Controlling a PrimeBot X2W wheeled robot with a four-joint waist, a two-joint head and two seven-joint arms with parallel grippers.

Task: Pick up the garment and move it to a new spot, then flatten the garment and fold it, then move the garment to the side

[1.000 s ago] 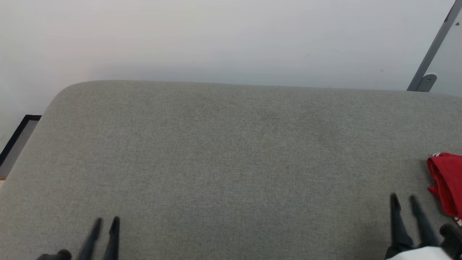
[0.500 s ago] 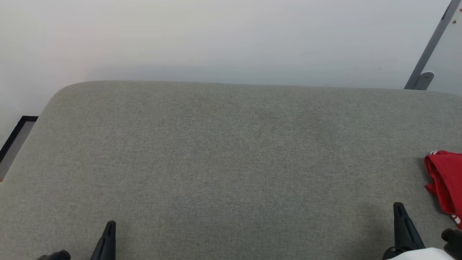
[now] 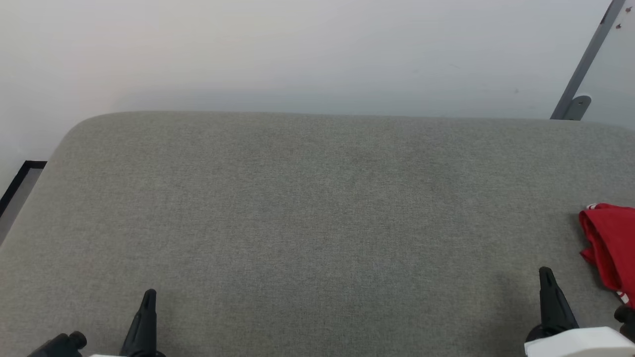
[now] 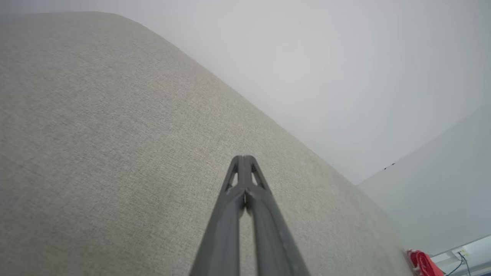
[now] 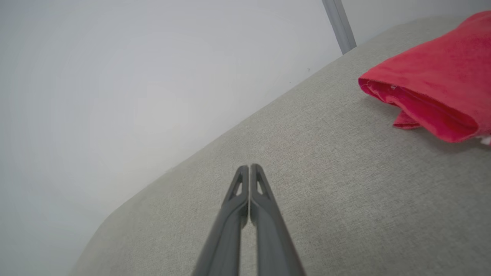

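Head view: left gripper and right gripper pinched empty; garment bunched far right, a closed reach could shove it.

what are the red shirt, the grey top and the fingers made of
Shirt: soft fabric, probably knit, matte; it slumps in rounded folds. Grey top: woven upholstery cloth, likely over padding; fine weave grain, rounded corners. Right fingers: dark matte plastic or rubber, judging by moulded cut-outs; can't tell which.

Our left end effector and right end effector carry long dark tapering fingers; our right wrist shell is white.
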